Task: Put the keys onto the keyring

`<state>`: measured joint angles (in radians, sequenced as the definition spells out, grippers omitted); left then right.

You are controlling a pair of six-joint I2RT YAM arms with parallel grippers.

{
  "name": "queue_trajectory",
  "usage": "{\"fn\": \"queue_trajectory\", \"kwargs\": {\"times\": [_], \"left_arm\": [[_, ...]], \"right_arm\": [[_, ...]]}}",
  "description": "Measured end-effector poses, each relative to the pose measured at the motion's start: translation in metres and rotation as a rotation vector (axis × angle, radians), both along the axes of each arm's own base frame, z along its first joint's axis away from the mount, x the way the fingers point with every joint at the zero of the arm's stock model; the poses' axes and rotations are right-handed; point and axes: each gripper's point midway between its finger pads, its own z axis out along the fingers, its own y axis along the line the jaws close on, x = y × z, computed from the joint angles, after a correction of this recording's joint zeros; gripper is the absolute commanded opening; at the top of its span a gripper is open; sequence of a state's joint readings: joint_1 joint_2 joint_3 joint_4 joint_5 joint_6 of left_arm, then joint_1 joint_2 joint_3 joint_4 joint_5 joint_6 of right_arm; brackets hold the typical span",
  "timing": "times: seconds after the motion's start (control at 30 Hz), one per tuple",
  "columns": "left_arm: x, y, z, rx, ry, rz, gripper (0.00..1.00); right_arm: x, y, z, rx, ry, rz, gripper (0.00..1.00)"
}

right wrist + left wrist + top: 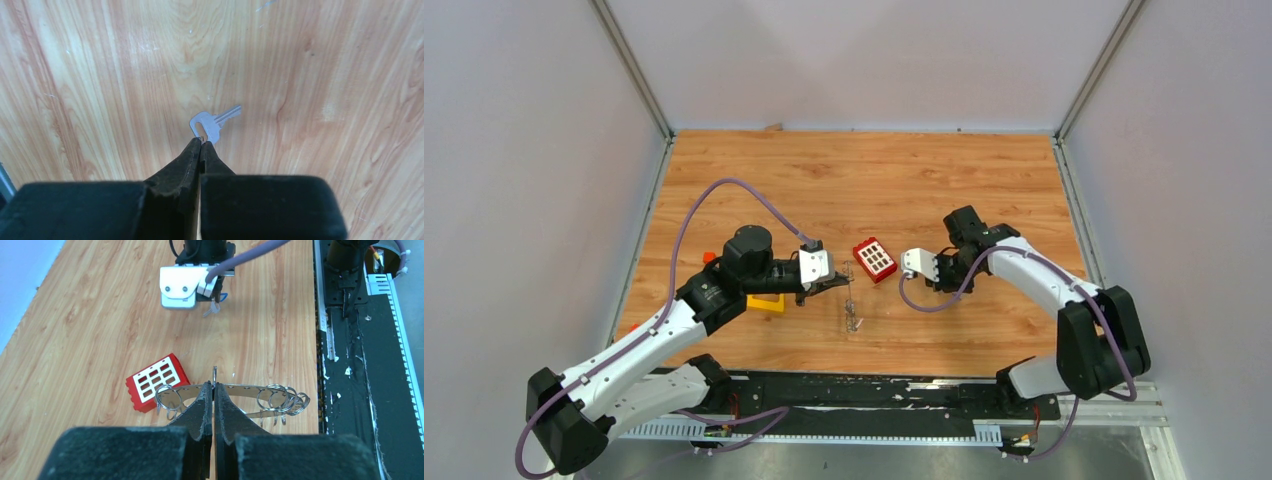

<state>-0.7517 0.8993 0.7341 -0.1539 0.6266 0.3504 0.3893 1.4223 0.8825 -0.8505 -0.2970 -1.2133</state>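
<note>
Wooden tabletop (864, 180), left arm (649, 338) stretching in from the near-left corner, left gripper (213, 390) clamping the keyring (250, 390) upright near the middle, right arm (1044, 275) folding in from the near-right corner, right gripper (201, 145) pinching the head of a silvery key (212, 122) just right of middle

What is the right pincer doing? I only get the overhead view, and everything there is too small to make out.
Observer: Its wrist camera shows the right pincer shut on the edge of a small silvery key.
Operator: Could that key be threaded on?
Observer: Its head has a slot, just beyond where the tips pinch.
Operator: And the left side?
Observer: The left pincer is shut on the keyring, a thin metal band hung with small wire rings.
</note>
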Motion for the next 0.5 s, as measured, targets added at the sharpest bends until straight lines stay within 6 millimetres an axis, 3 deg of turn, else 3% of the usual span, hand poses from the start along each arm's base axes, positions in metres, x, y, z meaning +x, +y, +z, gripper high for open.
{"fn": "queue_trajectory", "kwargs": {"times": [0.27, 0.5], "left_arm": [[0.001, 0.000, 0.000, 0.000, -0.002, 0.004, 0.00], [0.004, -0.002, 0.002, -0.010, -0.012, 0.008, 0.00]], "right_arm": [[-0.008, 0.025, 0.030, 0.163, 0.002, -0.002, 0.00], [-0.022, 0.068, 0.083, 0.455, -0.002, 0.027, 0.00]]}}
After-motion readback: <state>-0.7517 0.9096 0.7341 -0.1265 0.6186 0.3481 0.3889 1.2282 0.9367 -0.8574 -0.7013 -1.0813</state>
